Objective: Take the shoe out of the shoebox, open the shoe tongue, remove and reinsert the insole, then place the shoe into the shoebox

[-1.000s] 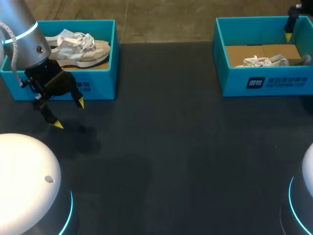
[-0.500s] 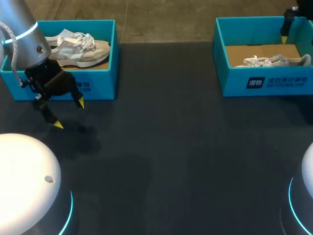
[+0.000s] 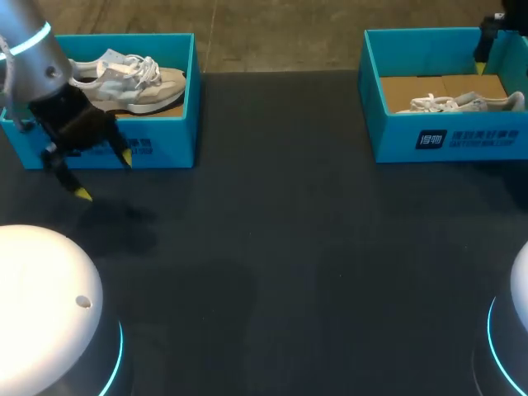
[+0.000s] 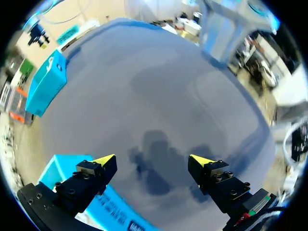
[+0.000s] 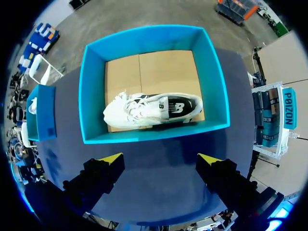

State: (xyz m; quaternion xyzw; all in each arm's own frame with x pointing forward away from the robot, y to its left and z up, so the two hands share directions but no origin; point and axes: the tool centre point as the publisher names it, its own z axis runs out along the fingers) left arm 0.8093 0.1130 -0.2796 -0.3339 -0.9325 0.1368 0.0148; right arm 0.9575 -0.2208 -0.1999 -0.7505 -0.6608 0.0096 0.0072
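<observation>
Dark table (image 3: 280, 247) | left shoebox (image 3: 169, 140), right shoebox (image 3: 396, 140): teal, far corners

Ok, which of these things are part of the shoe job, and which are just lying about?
Job: right shoebox, white shoe in it, right gripper open above; left shoebox, cream shoe in it, left gripper open in front.
Not the job: black table, just the surface.
</observation>
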